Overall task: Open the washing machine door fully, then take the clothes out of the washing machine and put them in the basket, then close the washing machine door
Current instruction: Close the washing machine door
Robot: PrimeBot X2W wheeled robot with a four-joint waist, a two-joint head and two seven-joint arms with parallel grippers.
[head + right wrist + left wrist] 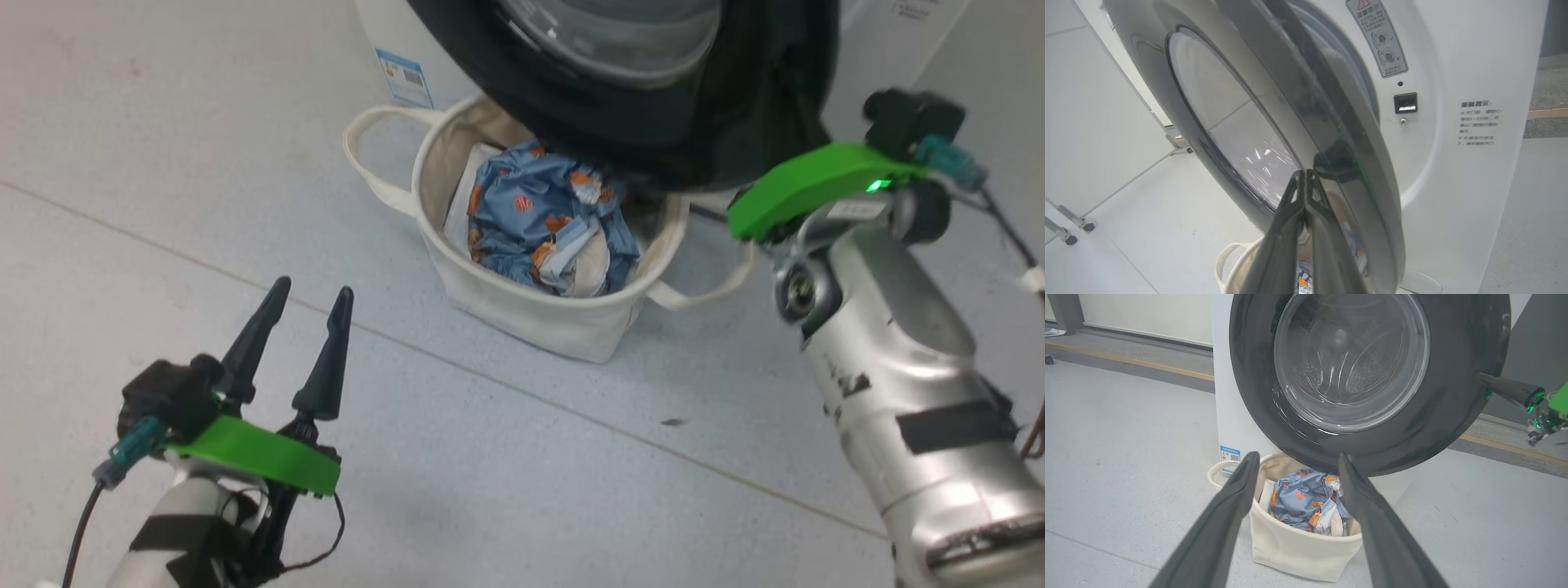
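Washing machine door (1453,396) is part open, swung out from the white washing machine (1453,183), with its black rim hanging over the basket (531,318). The right wrist view shows a gap between door and machine front; the latch slot (1405,103) and warning label (1378,36) on the front are uncovered.

Right gripper (1305,173): fingers pressed together with nothing between them, tips against the glossy outer face of the door rim. In the left wrist view the same tip touches the rim's side edge.

Left gripper (314,287): fingers spread wide and empty, hovering high over the grey floor (163,163), apart from the basket and pointing toward basket and door.

Clothes (539,220): blue fabric with orange prints and some white parts, bunched inside the basket.

The basket is cream canvas, upright on the floor just in front of the machine, under the door's lower edge. One loop handle (392,110) sticks out on the left in the head view, the other handle (702,296) on the right.

Cannot tell the drum's contents through the glass.
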